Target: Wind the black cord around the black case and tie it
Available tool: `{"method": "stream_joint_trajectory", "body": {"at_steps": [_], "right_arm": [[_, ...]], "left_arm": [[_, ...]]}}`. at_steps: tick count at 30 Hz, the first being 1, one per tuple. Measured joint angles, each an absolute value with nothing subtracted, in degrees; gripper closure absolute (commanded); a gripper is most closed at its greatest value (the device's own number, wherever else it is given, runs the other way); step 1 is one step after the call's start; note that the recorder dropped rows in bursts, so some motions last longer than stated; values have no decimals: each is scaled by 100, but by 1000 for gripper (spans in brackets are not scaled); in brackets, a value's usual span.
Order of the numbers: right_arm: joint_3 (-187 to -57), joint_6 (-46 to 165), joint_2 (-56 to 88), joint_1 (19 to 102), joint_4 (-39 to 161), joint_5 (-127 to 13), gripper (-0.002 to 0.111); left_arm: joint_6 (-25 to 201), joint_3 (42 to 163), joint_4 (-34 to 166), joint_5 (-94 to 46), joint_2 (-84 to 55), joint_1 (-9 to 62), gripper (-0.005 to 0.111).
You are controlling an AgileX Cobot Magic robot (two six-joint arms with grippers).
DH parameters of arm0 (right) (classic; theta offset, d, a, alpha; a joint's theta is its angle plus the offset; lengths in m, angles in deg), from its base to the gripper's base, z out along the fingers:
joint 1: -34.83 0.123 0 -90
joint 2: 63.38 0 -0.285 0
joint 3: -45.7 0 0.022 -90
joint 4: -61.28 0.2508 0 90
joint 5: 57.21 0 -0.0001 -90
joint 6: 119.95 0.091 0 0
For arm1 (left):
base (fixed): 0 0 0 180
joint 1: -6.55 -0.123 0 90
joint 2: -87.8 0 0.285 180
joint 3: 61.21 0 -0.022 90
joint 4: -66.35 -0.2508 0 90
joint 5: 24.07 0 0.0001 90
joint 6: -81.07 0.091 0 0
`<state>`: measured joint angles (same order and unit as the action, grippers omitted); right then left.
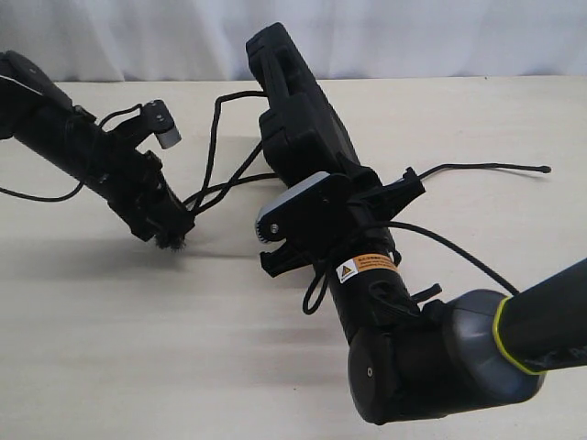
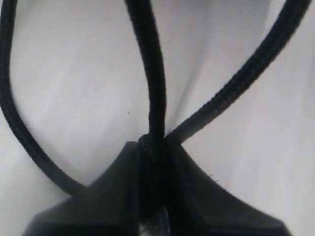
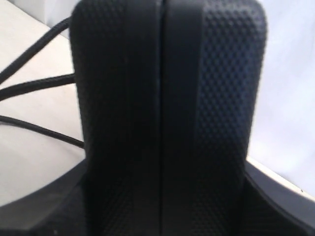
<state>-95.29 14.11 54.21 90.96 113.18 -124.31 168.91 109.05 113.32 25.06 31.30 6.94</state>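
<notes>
The black case [image 1: 292, 101], with a dimpled skin, is held off the table, tilted up and away, by my right gripper [image 1: 310, 172], which is shut on its near end. In the right wrist view the case [image 3: 162, 113] fills the space between the jaws. The black cord [image 1: 214, 147] loops from the case's left side to my left gripper [image 1: 173, 227], which is shut on it just above the frayed tuft [image 1: 171, 243]. The knob end [image 1: 546, 169] lies on the table at far right. In the left wrist view, cord strands [image 2: 155, 88] rise from the closed jaws.
The table [image 1: 138, 348] is pale wood-grain with a white curtain [image 1: 413, 37] behind it. The right arm's own cable [image 1: 459, 257] arcs over the table beside its wrist. A small grey cylinder [image 1: 167, 130] sticks out of the left arm.
</notes>
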Motion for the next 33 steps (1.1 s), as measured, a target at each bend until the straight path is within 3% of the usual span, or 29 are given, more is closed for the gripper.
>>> {"method": "stream_joint_trajectory", "body": {"at_steps": [17, 33], "right_arm": [[-9529, 1411, 5421, 9096, 11314, -12431, 104], [-9529, 1339, 5421, 9096, 11290, -12420, 104]], "left_arm": [[17262, 11264, 11712, 2303, 3137, 941, 107], [17118, 11264, 10882, 2000, 3137, 1464, 107]]}}
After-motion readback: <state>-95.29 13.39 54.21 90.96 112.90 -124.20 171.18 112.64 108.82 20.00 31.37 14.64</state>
